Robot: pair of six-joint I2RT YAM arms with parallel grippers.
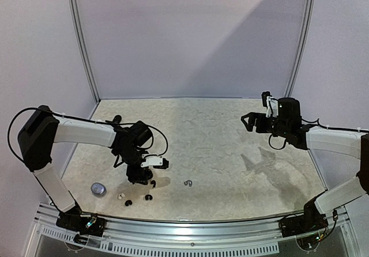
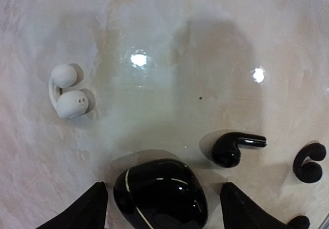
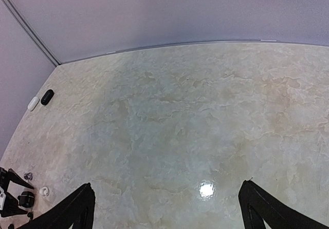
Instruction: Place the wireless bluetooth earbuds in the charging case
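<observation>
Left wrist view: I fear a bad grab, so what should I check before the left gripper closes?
1. Black case inside the left gripper: ok.
2. Fingers apart from the case on both sides: ok, narrow gaps.
3. Stemmed black earbud outside the closing path: ok, though close.
4. White earbud well clear: ok.
5. Case open for earbuds: not ok, looks shut.
6. Right gripper open, far from the work: ok.
</observation>
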